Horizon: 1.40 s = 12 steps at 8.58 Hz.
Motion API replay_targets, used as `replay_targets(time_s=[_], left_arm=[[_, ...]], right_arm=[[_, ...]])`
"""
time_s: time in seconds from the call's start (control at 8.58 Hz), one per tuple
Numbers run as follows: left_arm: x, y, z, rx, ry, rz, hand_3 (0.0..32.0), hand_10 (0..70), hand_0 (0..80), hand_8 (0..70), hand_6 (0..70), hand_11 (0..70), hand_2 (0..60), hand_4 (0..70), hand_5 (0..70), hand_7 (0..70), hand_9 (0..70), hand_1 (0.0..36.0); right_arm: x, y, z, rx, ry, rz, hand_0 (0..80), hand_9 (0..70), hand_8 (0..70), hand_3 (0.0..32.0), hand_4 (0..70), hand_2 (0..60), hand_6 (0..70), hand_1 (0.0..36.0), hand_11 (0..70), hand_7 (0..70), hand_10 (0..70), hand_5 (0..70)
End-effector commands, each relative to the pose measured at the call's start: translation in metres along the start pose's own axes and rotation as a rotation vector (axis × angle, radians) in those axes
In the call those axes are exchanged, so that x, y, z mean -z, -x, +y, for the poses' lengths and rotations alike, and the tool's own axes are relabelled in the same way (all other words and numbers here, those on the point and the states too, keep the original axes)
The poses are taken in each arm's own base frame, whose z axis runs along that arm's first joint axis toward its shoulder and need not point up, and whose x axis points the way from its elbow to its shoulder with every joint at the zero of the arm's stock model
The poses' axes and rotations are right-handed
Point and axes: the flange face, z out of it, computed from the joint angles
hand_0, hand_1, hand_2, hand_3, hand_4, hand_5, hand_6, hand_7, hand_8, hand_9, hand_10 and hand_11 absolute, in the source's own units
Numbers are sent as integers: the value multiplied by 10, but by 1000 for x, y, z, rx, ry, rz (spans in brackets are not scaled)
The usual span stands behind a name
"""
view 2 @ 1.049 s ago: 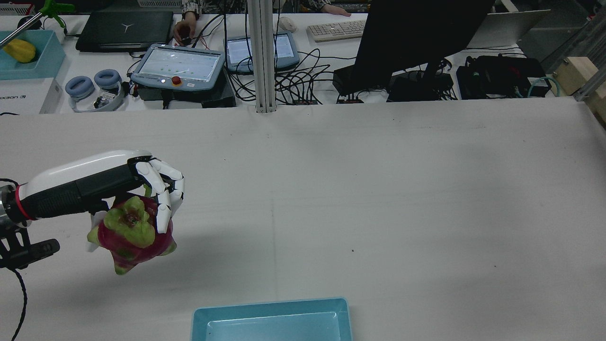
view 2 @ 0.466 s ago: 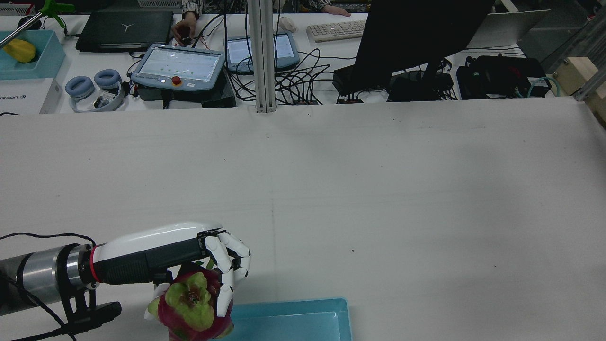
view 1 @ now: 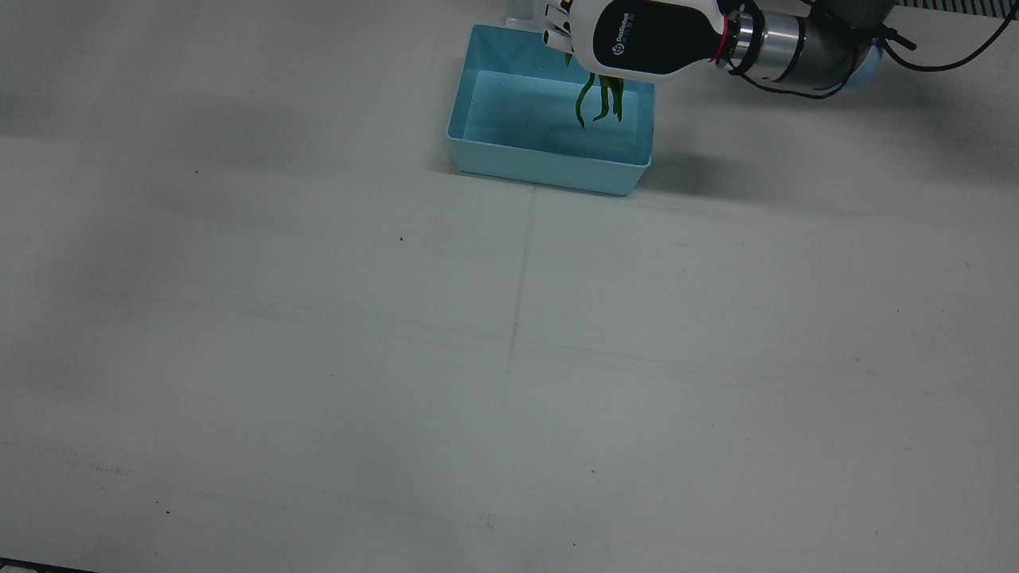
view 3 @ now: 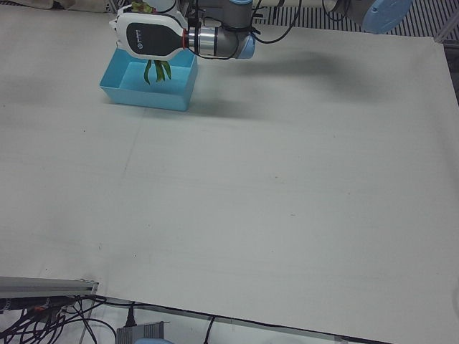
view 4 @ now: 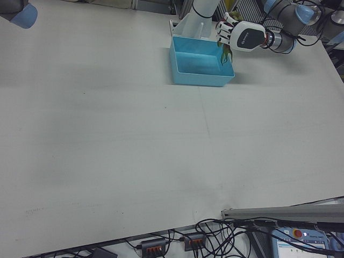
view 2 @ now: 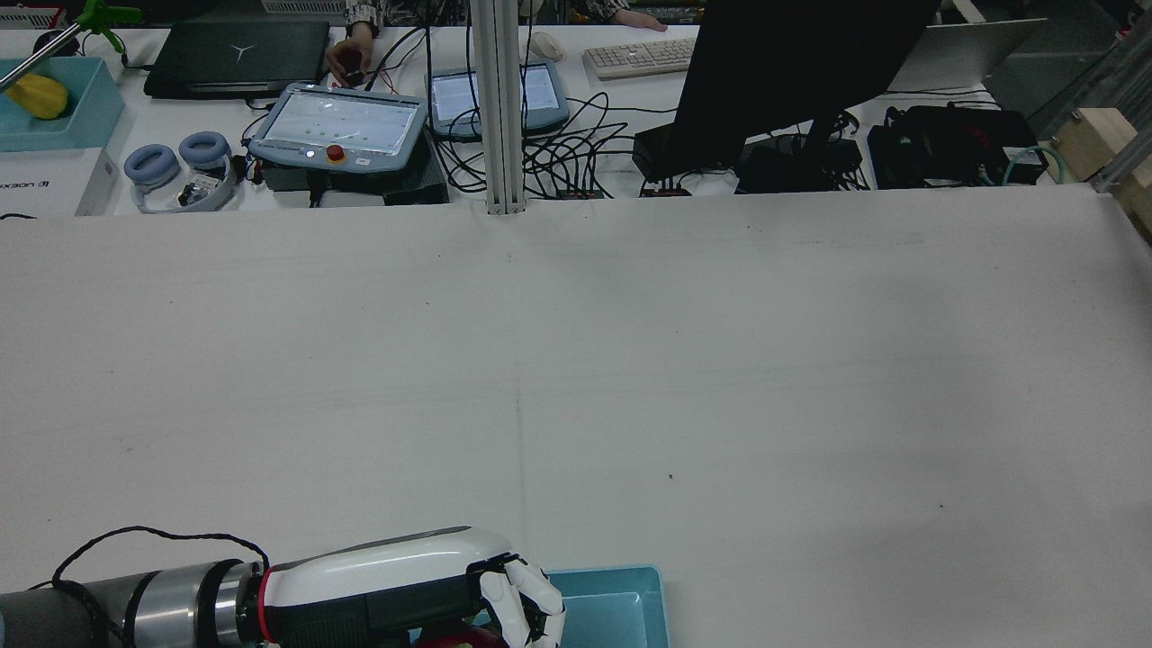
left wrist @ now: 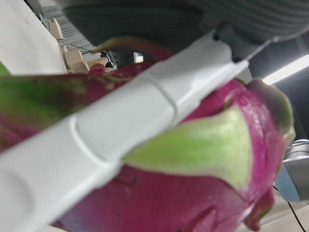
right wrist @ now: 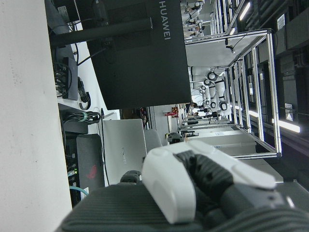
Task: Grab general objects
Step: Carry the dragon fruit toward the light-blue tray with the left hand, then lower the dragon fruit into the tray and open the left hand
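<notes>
Left hand [view 1: 637, 36] has moved from mid-worktop to above the blue bin [view 1: 478, 155], fingers wrapped around the dragon fruit [left wrist: 193, 183]. Fruit's green tips [view 1: 597, 99] hang down into the otherwise empty bin. Right hand's state: empty; whether open or closed, moving or still, cannot tell.

Magenta dragon fruit [left wrist: 193, 193] with green scales; light-blue bin [view 1: 549, 163].

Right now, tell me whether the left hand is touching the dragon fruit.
Touching. The left hand view shows a white finger pressed straight across the dragon fruit skin with no gap between them.
</notes>
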Motion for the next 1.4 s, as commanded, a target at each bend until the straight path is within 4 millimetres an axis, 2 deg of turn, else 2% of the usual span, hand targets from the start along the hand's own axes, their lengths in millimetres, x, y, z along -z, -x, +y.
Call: replay_targets(time_s=[0.0, 0.12, 0.23, 0.35, 0.47, 0.58, 0.7, 0.82, 1.05, 1.17, 1.28], left_arm=[[-10, 19, 16, 10, 20, -12, 0, 621, 800, 700, 700, 700, 600, 700, 700, 700, 700, 360], [-11, 22, 18, 3, 25, -15, 0, 476, 800, 570, 700, 696, 600, 700, 700, 700, 700, 360], [-14, 31, 26, 19, 42, -22, 0, 287, 800, 255, 700, 450, 600, 700, 700, 700, 328, 360], [-16, 35, 30, 26, 60, -19, 0, 161, 800, 150, 700, 280, 600, 681, 700, 700, 186, 360], [-18, 31, 31, 21, 75, 1, 0, 44, 800, 131, 700, 111, 600, 616, 700, 700, 186, 360], [-18, 30, 31, 20, 81, 8, 0, 0, 800, 117, 639, 0, 600, 589, 700, 700, 186, 360], [-15, 31, 30, 19, 82, 9, 0, 0, 800, 114, 624, 0, 600, 561, 700, 700, 186, 360], [-14, 31, 30, 19, 84, 9, 0, 0, 800, 99, 549, 0, 600, 485, 700, 700, 186, 360], [-11, 32, 29, 19, 82, 5, 0, 0, 800, 84, 470, 0, 600, 406, 700, 700, 169, 360], [0, 35, 26, 17, 78, 4, 0, 0, 800, 56, 331, 35, 600, 286, 700, 700, 132, 360], [13, 37, 23, 15, 74, 3, 0, 0, 800, 23, 169, 1, 600, 143, 700, 546, 95, 360]], right_arm=[[0, 0, 0, 0, 0, 0, 0, 0, 0, 0, 0, 0, 0, 0, 0, 0, 0, 0], [0, 0, 0, 0, 0, 0, 0, 0, 0, 0, 0, 0, 0, 0, 0, 0, 0, 0], [0, 0, 0, 0, 0, 0, 0, 0, 0, 0, 0, 0, 0, 0, 0, 0, 0, 0], [0, 0, 0, 0, 0, 0, 0, 0, 0, 0, 0, 0, 0, 0, 0, 0, 0, 0], [0, 0, 0, 0, 0, 0, 0, 0, 0, 0, 0, 0, 0, 0, 0, 0, 0, 0], [0, 0, 0, 0, 0, 0, 0, 0, 0, 0, 0, 0, 0, 0, 0, 0, 0, 0], [0, 0, 0, 0, 1, 0, 0, 0, 0, 0, 0, 0, 0, 0, 0, 0, 0, 0], [0, 0, 0, 0, 0, 0, 0, 0, 0, 0, 0, 0, 0, 0, 0, 0, 0, 0], [0, 0, 0, 0, 0, 0, 0, 0, 0, 0, 0, 0, 0, 0, 0, 0, 0, 0], [0, 0, 0, 0, 0, 0, 0, 0, 0, 0, 0, 0, 0, 0, 0, 0, 0, 0], [0, 0, 0, 0, 0, 0, 0, 0, 0, 0, 0, 0, 0, 0, 0, 0, 0, 0]])
